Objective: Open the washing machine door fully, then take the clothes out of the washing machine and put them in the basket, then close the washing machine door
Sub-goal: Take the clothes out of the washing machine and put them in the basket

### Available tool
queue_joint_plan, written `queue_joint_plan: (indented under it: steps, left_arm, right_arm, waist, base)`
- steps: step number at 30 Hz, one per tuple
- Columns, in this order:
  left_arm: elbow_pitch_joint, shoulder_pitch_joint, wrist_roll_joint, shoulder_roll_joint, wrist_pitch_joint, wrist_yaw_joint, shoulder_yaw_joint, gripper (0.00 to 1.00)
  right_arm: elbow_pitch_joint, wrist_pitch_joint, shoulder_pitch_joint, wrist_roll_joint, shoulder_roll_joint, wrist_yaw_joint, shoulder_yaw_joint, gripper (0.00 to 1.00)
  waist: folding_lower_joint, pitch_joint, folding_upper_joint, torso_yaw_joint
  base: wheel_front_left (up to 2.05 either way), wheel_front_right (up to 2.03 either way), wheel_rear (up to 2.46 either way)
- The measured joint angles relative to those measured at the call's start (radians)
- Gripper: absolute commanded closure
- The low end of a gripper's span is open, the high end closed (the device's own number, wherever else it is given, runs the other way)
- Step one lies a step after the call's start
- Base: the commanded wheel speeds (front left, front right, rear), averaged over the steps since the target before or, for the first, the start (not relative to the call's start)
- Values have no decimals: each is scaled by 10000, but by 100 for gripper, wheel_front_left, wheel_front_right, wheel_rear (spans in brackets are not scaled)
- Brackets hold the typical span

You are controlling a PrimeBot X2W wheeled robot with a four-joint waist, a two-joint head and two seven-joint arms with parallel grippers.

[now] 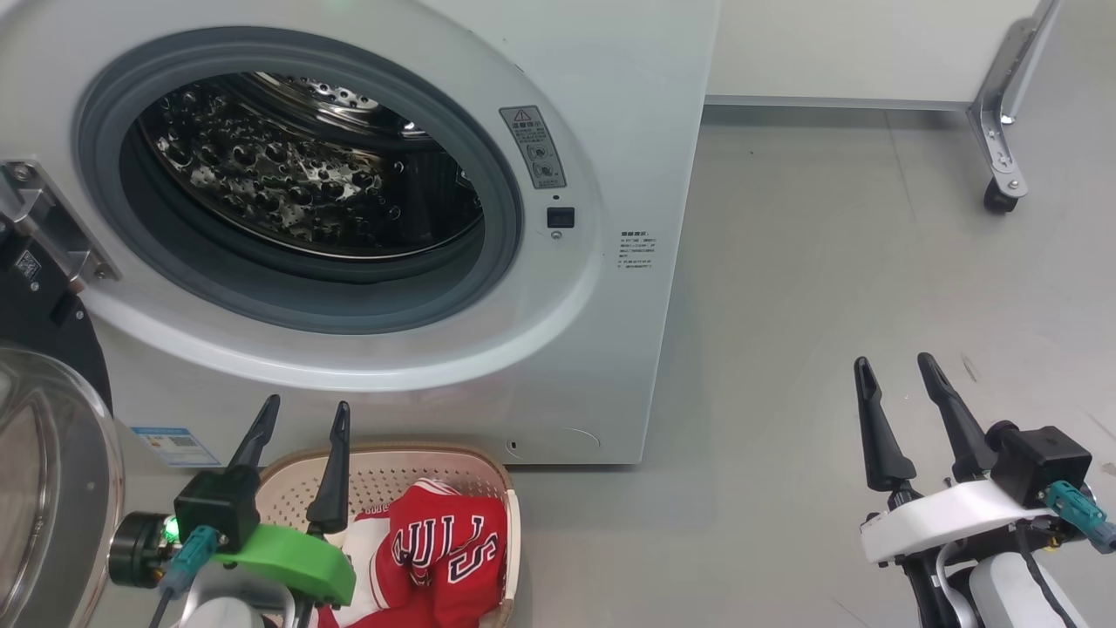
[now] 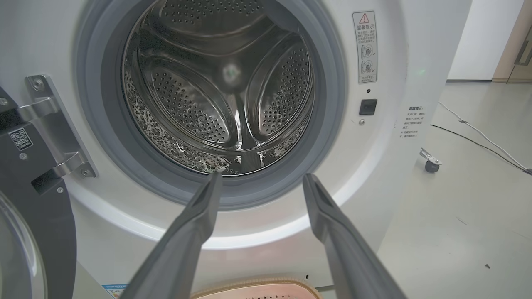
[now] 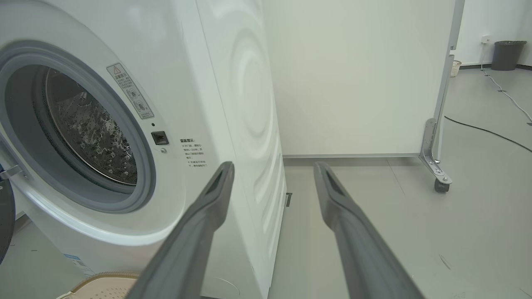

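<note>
The white washing machine (image 1: 602, 331) stands with its drum (image 1: 296, 174) showing bare steel, also seen in the left wrist view as the drum (image 2: 224, 95). The washing machine door (image 1: 44, 471) hangs swung out at the far left on its hinge. On the floor below the opening sits the basket (image 1: 392, 462), holding the clothes (image 1: 440, 549), a red jersey with white fabric. My left gripper (image 1: 305, 414) is open above the basket's left end, empty. My right gripper (image 1: 894, 366) is open over bare floor to the right, empty.
A white partition on a wheeled metal foot (image 1: 998, 187) stands at the back right. Cables (image 2: 478, 137) run across the grey floor to the right of the machine. A dark bin (image 3: 505, 54) stands far off by the wall.
</note>
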Motion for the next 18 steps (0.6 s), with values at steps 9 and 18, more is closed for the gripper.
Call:
queue_joint_plan:
  steps: [9, 18]
  left_arm:
    - [-692, 662, 2, 2, 0, 21, -52, 0]
    - [-1066, 873, -209, 10, 0, 305, 4, 0]
  right_arm:
    - [-98, 0, 61, -69, 67, 0, -180, 0]
    - [-127, 0, 93, -144, 102, 0, -332, 0]
  waist:
    - [0, 27, 0, -134]
    - [0, 84, 0, -219]
  base:
    - [0, 0, 0]
    - [0, 0, 0]
